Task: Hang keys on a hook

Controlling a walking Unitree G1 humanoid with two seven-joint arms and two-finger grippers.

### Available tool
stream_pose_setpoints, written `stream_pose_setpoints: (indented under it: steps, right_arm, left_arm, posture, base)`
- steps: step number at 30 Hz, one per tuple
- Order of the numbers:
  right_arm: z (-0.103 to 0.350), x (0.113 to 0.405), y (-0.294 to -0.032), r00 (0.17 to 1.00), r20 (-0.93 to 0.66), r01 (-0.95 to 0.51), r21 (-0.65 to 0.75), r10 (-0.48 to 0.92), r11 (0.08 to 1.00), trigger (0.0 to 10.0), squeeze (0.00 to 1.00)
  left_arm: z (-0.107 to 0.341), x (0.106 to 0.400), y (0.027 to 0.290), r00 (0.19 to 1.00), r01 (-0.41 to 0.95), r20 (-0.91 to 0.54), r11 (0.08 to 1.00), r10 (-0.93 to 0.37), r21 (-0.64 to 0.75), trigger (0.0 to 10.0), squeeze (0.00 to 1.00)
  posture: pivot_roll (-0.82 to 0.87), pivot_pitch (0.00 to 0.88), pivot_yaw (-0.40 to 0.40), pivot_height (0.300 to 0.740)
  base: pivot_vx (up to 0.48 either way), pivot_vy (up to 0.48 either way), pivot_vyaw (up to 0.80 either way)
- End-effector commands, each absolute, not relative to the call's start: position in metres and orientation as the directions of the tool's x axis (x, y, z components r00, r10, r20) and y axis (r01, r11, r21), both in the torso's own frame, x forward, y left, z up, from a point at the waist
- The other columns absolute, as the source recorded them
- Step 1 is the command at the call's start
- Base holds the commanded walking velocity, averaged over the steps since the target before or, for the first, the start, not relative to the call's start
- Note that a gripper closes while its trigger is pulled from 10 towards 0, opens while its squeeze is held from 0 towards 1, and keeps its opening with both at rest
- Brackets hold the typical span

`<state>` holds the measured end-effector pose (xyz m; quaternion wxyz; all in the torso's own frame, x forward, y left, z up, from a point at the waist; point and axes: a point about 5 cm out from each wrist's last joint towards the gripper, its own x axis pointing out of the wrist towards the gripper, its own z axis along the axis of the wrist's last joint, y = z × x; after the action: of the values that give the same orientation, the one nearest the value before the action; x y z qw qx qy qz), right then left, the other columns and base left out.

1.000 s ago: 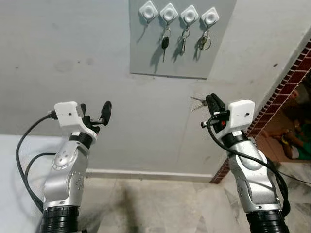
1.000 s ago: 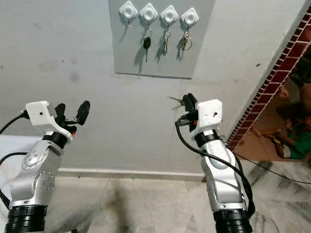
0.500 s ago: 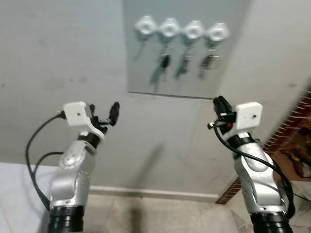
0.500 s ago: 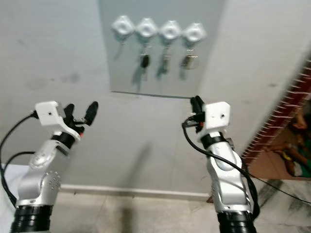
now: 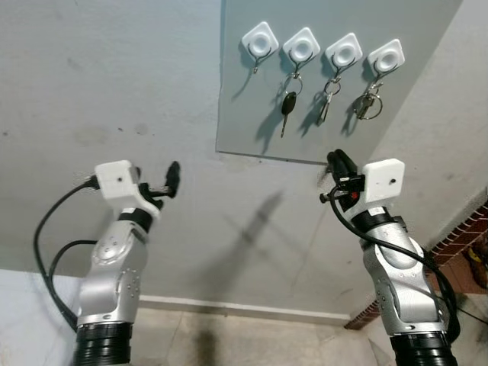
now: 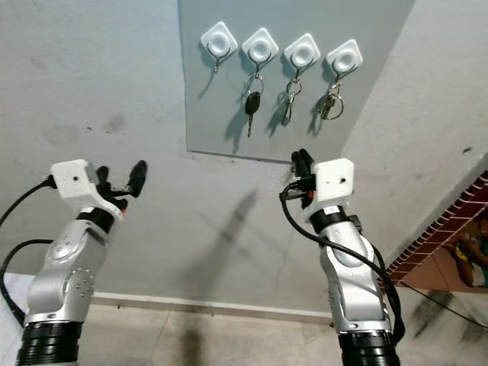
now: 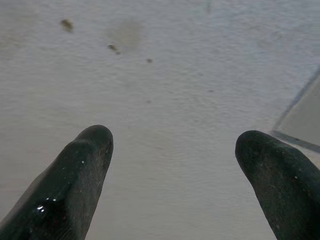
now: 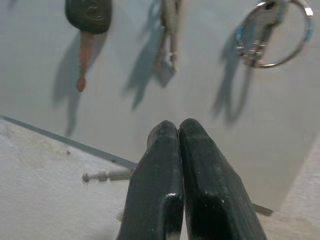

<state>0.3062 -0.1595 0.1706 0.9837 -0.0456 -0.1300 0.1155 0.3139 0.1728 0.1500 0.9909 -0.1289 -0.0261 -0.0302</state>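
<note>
Grey wall fills the scene, with a darker grey panel [image 5: 335, 76] carrying four white hooks in a row; the leftmost hook [image 5: 260, 42] is bare, while the other three hold a black-headed key [image 5: 287, 107], a slim key bunch [image 5: 325, 99] and a ringed bunch [image 5: 364, 103]. The keys to hang [image 8: 107, 175] are pinched in the right gripper [image 5: 336, 164], whose fingers [image 8: 162, 175] are pressed together with only a metal tip showing beside them, just below the panel's lower edge. The left gripper [image 5: 169, 179] hangs spread wide and empty, facing bare wall. The free hook lies well up and across from the right gripper, past the hanging keys, so a direct reach could brush them off. With so little of the keys exposed, the ring may miss the small hook, or slip and drop.
</note>
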Motion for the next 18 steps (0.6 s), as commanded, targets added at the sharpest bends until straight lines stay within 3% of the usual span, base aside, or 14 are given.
stream_pose_setpoints:
  steps: [1, 10, 18]
  right_arm:
    - [0.175, 0.307, -0.163, 0.938, 0.254, -0.212, -0.124, 0.238, 0.969, 10.0, 0.00]
    - [0.174, 0.307, -0.162, 0.937, 0.244, -0.224, -0.131, 0.251, 0.966, 10.0, 0.00]
    - [0.178, 0.312, -0.153, 0.902, 0.238, -0.328, -0.160, 0.359, 0.931, 10.0, 0.00]
  left_arm:
    - [0.151, 0.315, 0.169, 0.997, 0.071, 0.055, 0.965, -0.059, -0.254, 10.0, 0.00]
    - [0.153, 0.316, 0.167, 0.996, 0.075, 0.059, 0.967, -0.062, -0.245, 10.0, 0.00]
    - [0.171, 0.311, 0.147, 0.968, 0.233, 0.135, 0.959, -0.212, -0.163, 10.0, 0.00]
  posture:
    - [0.06, 0.028, -0.052, 0.732]
    - [0.06, 0.036, -0.051, 0.732]
    - [0.06, 0.051, -0.055, 0.732]
  base:
    - [0.000, 0.000, 0.00]
    - [0.000, 0.000, 0.00]
    - [0.000, 0.000, 0.00]
